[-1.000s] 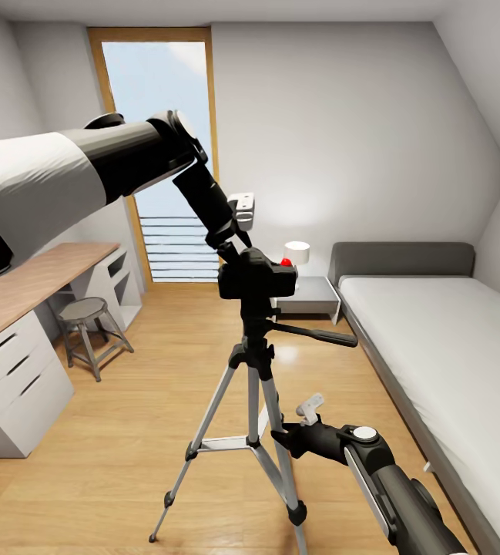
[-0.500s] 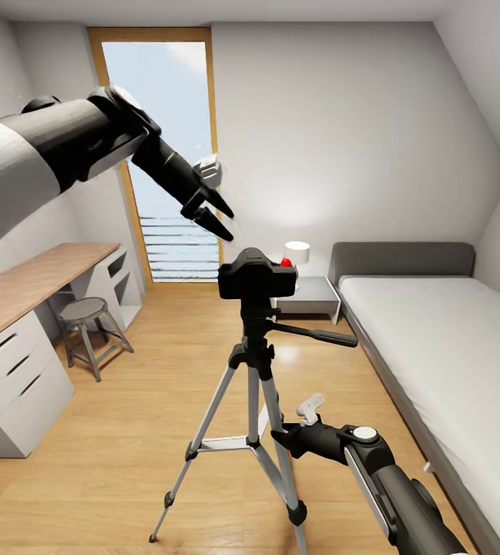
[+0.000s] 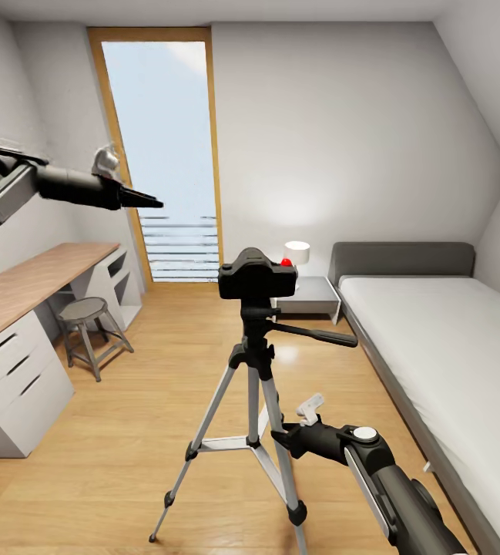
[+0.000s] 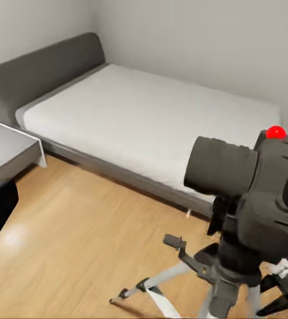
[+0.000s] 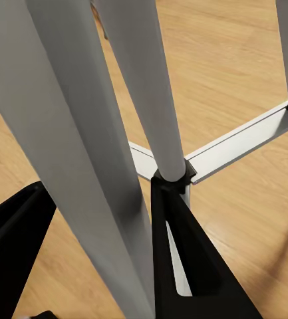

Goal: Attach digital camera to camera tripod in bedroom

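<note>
The right gripper (image 3: 280,433) sits nearest, low at one leg of the tripod (image 3: 253,385), a silver leg between its spread fingers (image 5: 183,266); contact is unclear. One camera (image 3: 256,277) sits on the tripod's head. The left gripper (image 3: 153,203) hangs well apart, fingers spread, empty. Beyond: one stool (image 3: 88,324), one bed (image 3: 434,339), partly cut off.

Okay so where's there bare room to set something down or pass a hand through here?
Bare floor lies between the desk drawers and the camera tripod. The bed top is bare. The nightstand has room beside its lamp. It's crowded at the tripod's legs, where the right end effector sits, and under the desk around the stool.
</note>
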### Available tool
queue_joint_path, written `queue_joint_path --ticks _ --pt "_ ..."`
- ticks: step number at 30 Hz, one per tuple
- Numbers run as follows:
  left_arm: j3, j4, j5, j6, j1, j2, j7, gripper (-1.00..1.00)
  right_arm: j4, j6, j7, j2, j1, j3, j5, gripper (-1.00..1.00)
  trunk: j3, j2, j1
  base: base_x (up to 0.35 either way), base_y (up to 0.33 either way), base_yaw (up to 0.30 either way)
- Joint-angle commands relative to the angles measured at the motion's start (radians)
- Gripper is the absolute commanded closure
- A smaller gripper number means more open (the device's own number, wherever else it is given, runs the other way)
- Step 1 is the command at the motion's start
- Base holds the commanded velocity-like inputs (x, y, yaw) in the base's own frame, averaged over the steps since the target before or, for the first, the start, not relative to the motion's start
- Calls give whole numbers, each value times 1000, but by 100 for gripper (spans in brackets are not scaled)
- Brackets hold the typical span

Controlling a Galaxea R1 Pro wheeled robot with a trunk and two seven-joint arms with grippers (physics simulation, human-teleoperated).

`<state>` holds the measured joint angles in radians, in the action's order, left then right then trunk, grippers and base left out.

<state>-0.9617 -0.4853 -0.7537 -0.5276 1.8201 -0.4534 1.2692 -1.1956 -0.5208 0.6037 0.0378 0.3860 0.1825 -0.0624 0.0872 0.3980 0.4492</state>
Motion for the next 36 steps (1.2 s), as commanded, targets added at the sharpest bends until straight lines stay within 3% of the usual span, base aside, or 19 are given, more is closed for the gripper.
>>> queue_joint_path --ticks 1,8,11,14,15,16,17,22,36 --pt "28 -1 -9 -13 -25 -15 -4 -100 17 -16 5 1 1 0 -30 100 2 2 1 0 0 0" --pt "260 1 -5 -62 -229 -68 -29 -100 17 -16 5 1 1 0 -31 100 2 2 1 0 0 0" --pt "338 -4 -5 -76 -305 -77 -33 -100 18 -16 5 1 1 0 -31 100 2 2 1 0 0 0" --pt "394 -9 -6 -84 -361 -82 -34 -100 24 -16 5 1 1 0 -31 100 2 2 1 0 0 0" --pt "394 -9 -6 -84 -361 -82 -34 -100 24 -16 5 1 1 0 -31 100 2 2 1 0 0 0" --pt "417 -11 -6 -87 -383 -83 -34 -100 27 -15 5 1 1 1 -31 100 2 2 1 0 0 0" --pt "425 -11 -6 -88 -391 -84 -35 -100 28 -15 4 0 1 1 -32 -100 2 2 1 0 0 0" --pt "448 -13 -7 -100 -416 -85 -35 -100 32 -15 4 1 1 1 -32 -100 2 2 1 0 0 0" --pt "459 -14 -9 -120 -424 -88 -31 -100 32 -15 7 1 2 2 -30 -100 2 2 1 0 0 0"
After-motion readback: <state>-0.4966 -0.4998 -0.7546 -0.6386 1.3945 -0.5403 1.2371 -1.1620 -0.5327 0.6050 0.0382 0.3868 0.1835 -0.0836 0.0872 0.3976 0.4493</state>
